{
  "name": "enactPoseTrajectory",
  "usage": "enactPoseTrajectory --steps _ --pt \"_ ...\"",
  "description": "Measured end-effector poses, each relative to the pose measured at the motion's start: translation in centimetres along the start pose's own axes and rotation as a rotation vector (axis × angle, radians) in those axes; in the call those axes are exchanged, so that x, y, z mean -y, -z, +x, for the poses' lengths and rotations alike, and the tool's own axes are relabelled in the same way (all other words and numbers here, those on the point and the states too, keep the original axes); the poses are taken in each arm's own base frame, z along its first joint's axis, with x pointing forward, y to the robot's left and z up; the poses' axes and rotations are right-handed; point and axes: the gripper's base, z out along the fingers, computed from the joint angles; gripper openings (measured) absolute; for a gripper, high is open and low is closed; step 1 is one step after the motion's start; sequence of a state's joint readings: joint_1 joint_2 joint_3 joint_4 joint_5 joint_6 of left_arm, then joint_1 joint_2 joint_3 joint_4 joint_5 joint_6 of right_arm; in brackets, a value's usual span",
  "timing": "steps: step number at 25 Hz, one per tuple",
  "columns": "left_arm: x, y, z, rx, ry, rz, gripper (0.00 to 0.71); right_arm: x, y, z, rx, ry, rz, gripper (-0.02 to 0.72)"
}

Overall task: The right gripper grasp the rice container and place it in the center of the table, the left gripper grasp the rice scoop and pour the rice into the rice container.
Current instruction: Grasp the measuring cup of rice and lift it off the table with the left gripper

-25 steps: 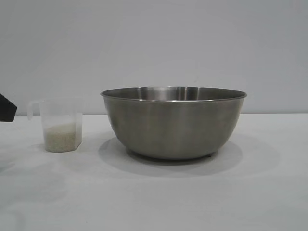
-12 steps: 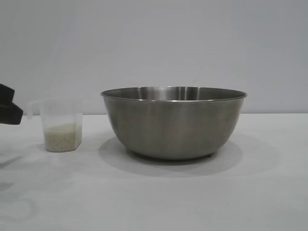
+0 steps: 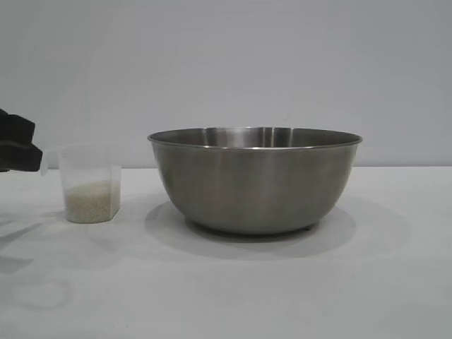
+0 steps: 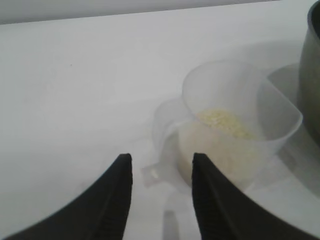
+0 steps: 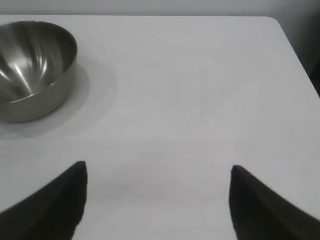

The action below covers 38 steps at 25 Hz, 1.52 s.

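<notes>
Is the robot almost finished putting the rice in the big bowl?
Not yet. The rice container already sits mid-table. The open left gripper is at the rice scoop handle, not gripping. The rice is in the scoop; lifting and pouring remain. The right gripper waits, open.

The left gripper (image 3: pixel 18 150) is cut by the edge of the exterior view; only its black fingertips show there. In the left wrist view the bowl (image 4: pixel 311 75) is cut by the edge, only a strip of its wall shows. The handle of the cup (image 4: pixel 159 172) is blurred. In the right wrist view the 2 fingers (image 5: pixel 52 207) are cut by the edge.
</notes>
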<state>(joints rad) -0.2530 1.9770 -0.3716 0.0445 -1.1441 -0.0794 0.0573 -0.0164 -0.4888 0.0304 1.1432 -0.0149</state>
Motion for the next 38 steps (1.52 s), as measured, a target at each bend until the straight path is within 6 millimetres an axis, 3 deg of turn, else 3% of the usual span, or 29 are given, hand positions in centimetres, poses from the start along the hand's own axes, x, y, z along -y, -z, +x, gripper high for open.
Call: enactPoseTrajectory --steps 18,22,24,30,34,38 --pt "-0.1 -4.7 -0.9 0.072 -0.002 0.003 0.255 0.0 0.0 0.0 0.000 0.000 0.000 0.501" --pt "0.0 -5.5 -1.2 0.089 -0.016 0.024 0.063 0.0 0.0 0.0 0.000 0.000 0.000 0.501" --pt "0.3 -6.0 -1.3 0.097 -0.036 0.054 0.000 0.0 0.0 0.0 0.000 0.000 0.000 0.501" --pt "0.6 -6.2 -1.6 0.104 -0.103 0.081 0.000 0.0 0.0 0.0 0.000 0.000 0.000 0.501" --pt "0.8 -5.5 -3.9 0.174 -0.175 0.084 0.000 0.0 0.0 0.0 0.000 0.000 0.000 0.501" --pt "1.1 -4.9 -7.7 0.302 -0.259 0.079 0.000 0.0 0.0 0.0 0.000 0.000 0.000 0.501"
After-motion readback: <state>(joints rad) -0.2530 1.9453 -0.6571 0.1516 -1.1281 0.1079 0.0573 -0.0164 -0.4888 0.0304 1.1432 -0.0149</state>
